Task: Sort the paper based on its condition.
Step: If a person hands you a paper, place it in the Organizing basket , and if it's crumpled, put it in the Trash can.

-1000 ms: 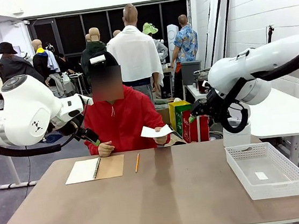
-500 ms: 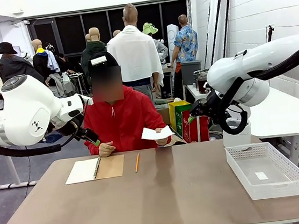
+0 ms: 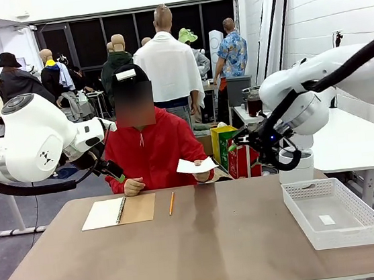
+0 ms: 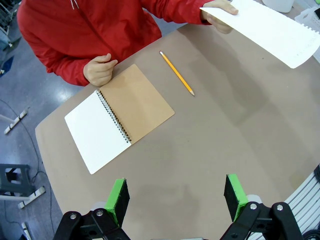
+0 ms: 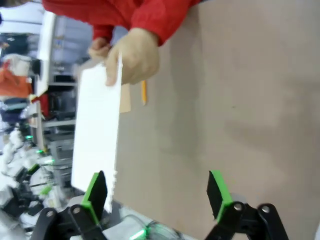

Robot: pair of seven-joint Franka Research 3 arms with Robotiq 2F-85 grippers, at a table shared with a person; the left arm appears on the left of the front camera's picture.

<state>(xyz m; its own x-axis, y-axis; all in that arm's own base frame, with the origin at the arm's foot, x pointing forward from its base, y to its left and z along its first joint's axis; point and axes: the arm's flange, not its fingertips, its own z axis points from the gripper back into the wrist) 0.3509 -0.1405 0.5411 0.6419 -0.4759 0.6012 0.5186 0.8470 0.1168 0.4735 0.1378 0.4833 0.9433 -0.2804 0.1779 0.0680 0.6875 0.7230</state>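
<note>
Across the table, a person in a red top holds up a smooth white sheet of paper in one hand, above the far edge. My right gripper hangs open in the air just right of the sheet, apart from it. From the right wrist, the paper stands edge-on close to the left pad, off to one side of the open gripper. My left gripper is raised at the left, open and holding nothing. The paper also crosses the top right of the left wrist view.
An open spiral notebook with a brown cover lies at the far left of the table, a yellow pencil beside it. The person's other hand rests near the notebook. A white mesh basket sits at the right edge.
My right gripper has moved left and a little down, closer to the held sheet. The sheet, the person and my left arm stay about where they were.
</note>
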